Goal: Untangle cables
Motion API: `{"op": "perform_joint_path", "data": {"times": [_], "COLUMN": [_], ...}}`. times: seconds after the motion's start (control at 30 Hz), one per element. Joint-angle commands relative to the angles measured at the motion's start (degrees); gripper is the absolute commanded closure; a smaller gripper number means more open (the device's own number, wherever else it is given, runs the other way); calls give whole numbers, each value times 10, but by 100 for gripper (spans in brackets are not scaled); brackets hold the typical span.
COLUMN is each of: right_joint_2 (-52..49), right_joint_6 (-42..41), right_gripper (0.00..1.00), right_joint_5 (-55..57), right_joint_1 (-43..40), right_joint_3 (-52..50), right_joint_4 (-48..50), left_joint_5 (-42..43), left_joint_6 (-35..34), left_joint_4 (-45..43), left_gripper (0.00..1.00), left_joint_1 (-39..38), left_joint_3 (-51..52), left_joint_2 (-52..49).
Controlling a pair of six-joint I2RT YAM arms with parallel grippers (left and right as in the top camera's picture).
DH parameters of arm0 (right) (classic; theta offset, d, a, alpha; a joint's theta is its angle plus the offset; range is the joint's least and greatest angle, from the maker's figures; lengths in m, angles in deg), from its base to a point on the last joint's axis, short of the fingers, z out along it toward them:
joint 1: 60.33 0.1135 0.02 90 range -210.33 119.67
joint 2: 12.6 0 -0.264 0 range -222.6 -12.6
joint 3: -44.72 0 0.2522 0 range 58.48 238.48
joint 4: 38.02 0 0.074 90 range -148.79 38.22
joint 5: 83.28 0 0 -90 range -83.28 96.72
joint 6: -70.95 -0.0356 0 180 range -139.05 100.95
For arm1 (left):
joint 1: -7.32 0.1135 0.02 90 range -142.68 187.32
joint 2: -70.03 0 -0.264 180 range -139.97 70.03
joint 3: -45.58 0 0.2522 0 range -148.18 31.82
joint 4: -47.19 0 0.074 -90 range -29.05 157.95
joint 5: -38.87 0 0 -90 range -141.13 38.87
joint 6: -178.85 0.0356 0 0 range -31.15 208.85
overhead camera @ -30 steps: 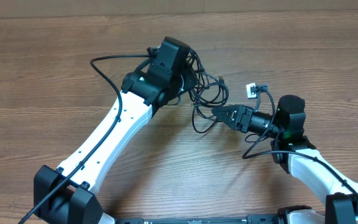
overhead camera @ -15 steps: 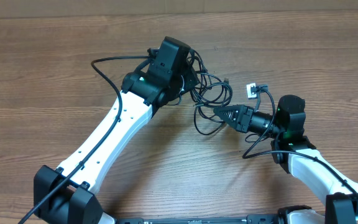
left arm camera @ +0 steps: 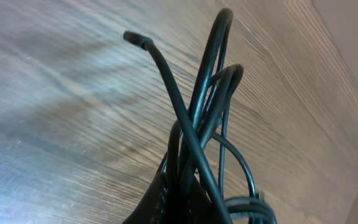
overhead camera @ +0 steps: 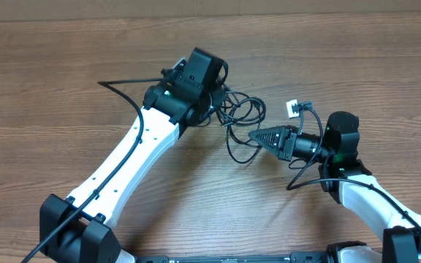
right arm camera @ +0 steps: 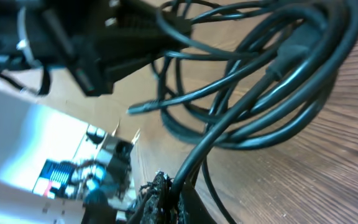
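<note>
You're in the pulling-apart step, with both grippers on the tangle. The left gripper point(left arm camera: 178, 198) is clamped shut on a bunch of the cables point(left arm camera: 194, 143). The right gripper point(overhead camera: 255, 136), near the left gripper and toward your side, is pinched shut on one strand. Next, I'd judge, draw the right gripper slowly away from the left gripper, watching for snags. The cables are thin, black and loosely looped over each other between the two grippers.

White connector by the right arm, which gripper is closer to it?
Right. The right gripper sits just below-left of the white connector; the left gripper is farther left, beyond the cables.
</note>
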Motion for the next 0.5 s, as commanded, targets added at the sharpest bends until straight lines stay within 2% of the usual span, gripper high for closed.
{"op": "perform_joint_path", "data": {"times": [0.0, 0.2, 0.37, 0.47], "right_joint_2": [6, 6, 6, 6], "right_joint_6": [54, 75, 75, 75], "right_gripper": [96, 96, 96, 96], "right_joint_5": [-64, -84, -84, -83], "right_joint_1": [3, 3, 3, 3], "right_joint_3": [6, 6, 6, 6], "right_joint_4": [4, 4, 4, 4], "left_joint_5": [-49, -50, -50, -45], "left_joint_6": [-70, -76, -128, -133], "left_joint_4": [8, 20, 51, 62], "left_gripper": [93, 95, 95, 95], "left_joint_1": [4, 21, 45, 60], "left_joint_3": [0, 0, 0, 0], "left_joint_2": [-2, -2, -2, -2]}}
